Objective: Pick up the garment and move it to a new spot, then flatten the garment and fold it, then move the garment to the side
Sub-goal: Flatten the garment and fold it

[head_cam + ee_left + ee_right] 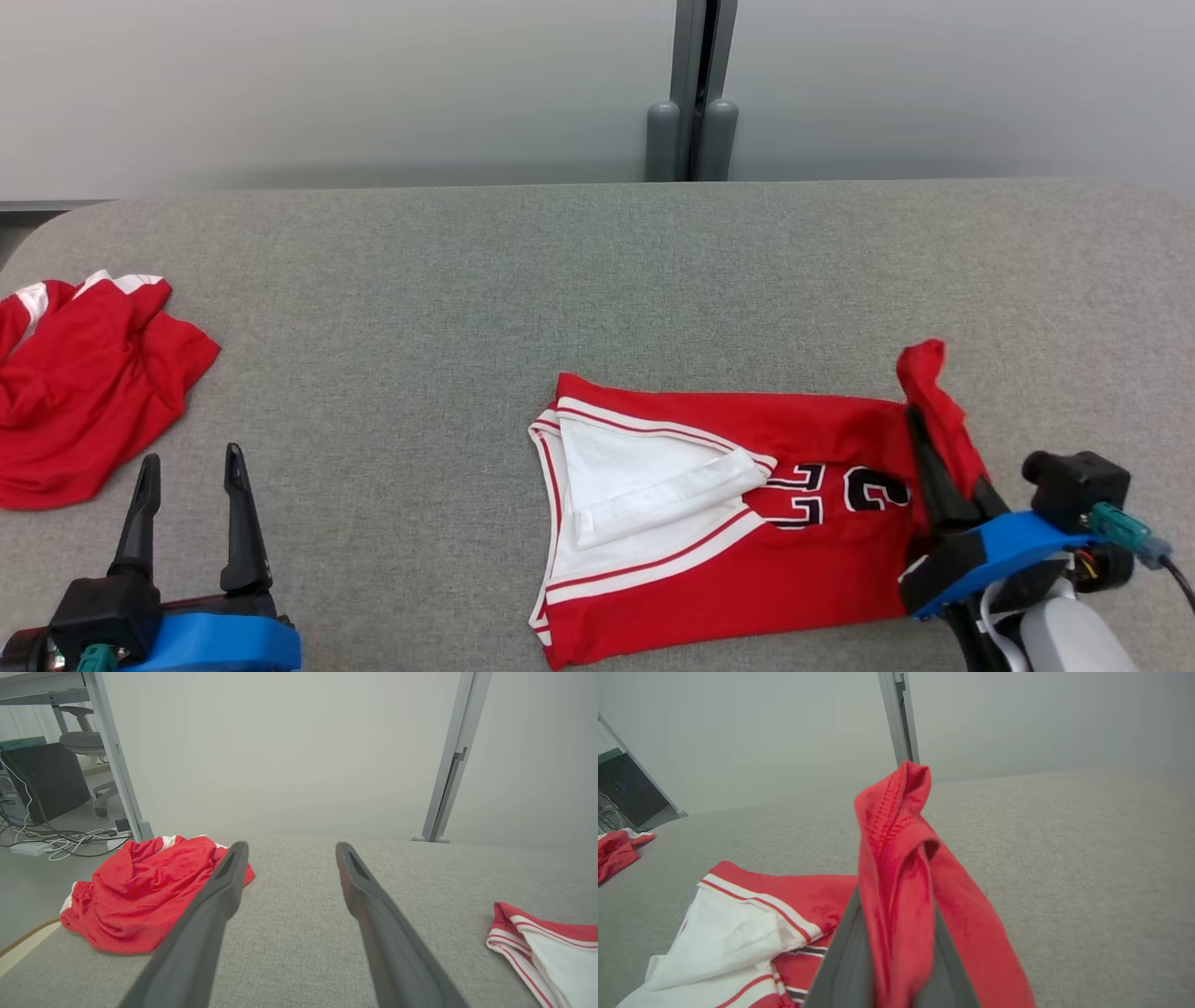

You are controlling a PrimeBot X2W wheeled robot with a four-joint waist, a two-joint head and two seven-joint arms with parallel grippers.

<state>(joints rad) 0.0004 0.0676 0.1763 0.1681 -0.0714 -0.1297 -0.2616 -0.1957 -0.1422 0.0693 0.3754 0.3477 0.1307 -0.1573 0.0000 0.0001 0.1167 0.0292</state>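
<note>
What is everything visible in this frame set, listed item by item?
jersey: one, red with white trim and a black number, centre-right on the table, one end lifted
crumpled garment: one, red and white, table's left edge
table: one, grey fabric top, under both garments
post: one, grey, against the pale wall behind
office chair: one, grey, floor beyond the table's left
cables: several, black and white, floor there
left jaws: one pair, dark fingers, lower left, open
right jaws: one pair, dark fingers, shut on the jersey's lifted end
</note>
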